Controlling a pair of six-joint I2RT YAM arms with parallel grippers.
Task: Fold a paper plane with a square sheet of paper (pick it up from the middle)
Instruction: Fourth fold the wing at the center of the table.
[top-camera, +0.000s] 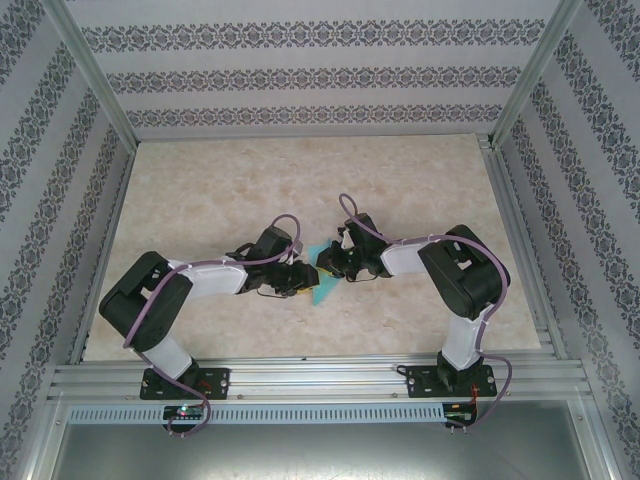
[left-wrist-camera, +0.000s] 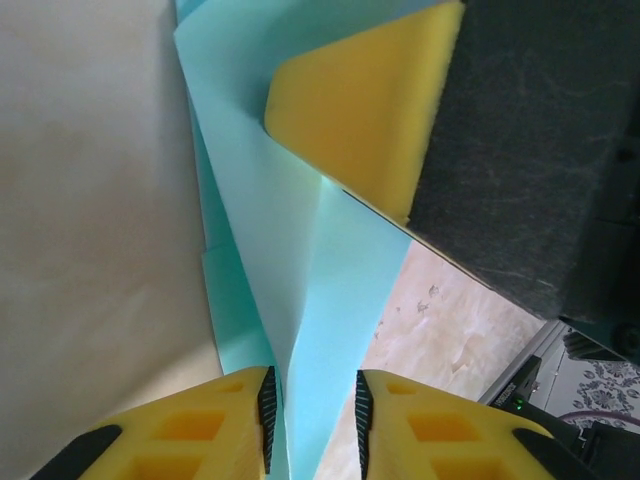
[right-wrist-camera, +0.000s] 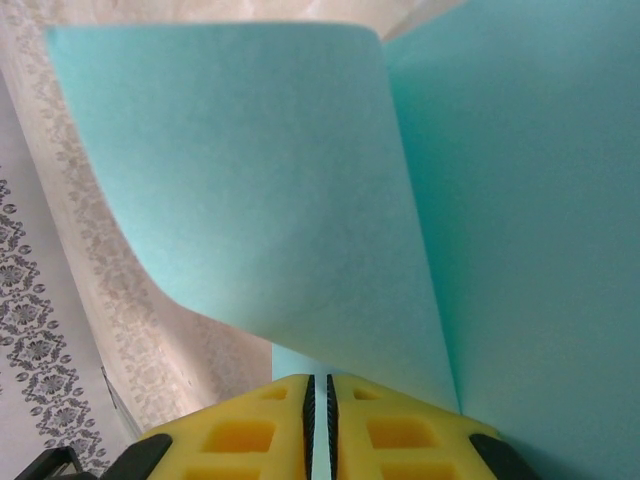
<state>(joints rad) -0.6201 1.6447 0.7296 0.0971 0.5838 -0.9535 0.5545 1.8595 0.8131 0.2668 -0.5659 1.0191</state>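
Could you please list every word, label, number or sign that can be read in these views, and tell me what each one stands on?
There are none that can be read.
The teal sheet of paper is plain and unmarked.
The wallpaper bears only an ornamental pattern, no letters.
The small board below the left arm's base is too small to show any print.

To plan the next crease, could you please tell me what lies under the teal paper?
The beige marbled table shows below the teal paper past its edges. The patch directly underneath is covered by the paper itself, which the right fingers pinch.
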